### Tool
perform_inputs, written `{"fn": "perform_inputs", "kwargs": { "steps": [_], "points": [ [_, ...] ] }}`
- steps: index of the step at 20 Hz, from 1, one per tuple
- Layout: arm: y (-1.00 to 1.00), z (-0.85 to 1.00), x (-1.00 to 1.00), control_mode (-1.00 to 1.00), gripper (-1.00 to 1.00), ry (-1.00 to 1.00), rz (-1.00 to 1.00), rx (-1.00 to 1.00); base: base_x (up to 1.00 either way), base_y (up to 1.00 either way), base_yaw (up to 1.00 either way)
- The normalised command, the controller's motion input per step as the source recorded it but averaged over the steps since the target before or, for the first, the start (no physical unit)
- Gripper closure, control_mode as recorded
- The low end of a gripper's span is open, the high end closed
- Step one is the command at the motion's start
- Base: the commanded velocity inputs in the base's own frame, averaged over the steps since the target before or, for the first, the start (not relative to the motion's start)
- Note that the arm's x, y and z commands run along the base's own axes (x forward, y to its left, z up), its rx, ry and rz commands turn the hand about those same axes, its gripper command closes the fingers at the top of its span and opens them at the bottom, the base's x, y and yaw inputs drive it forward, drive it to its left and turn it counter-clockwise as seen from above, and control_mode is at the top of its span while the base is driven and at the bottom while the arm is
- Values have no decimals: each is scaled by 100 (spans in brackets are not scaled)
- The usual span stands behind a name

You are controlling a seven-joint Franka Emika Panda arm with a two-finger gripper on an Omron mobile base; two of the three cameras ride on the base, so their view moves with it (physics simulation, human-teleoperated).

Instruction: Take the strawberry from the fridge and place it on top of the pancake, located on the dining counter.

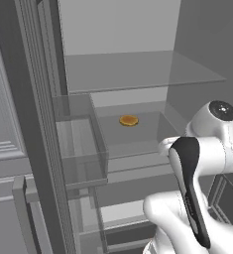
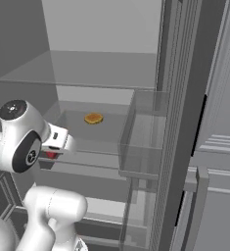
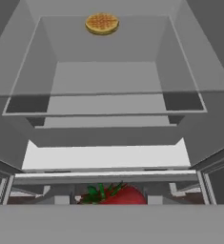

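The fridge point(image 1: 138, 39) stands open, its pale inside crossed by clear glass shelves. The upper glass shelf point(image 1: 138, 72) runs across the top. Below it, the middle shelf point(image 2: 87, 128) carries one flat round orange-tan waffle-patterned cake point(image 3: 102, 23), sitting well back and roughly centred, directly on the glass. A clear door bin point(image 2: 143, 142) hangs on the open door to the right, another point(image 1: 81, 144) to the left.
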Motion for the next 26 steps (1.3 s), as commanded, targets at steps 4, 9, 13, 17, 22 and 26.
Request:
{"fn": "perform_inputs", "kwargs": {
  "steps": [4,9,13,17,22,26],
  "points": [
    [0,-7,0,-100,100,-10,10,-5,0,0,0],
    [0,0,0,-100,100,0,2,0,0,0,0],
    [0,0,0,-100,100,0,0,0,0,0,0],
    [0,0,0,-100,100,0,0,0,0,0,0],
    [0,0,-1,-100,100,0,0,0,0,0,0],
    [0,0,-4,100,100,0,0,0,-34,0,0]
  ]
}}
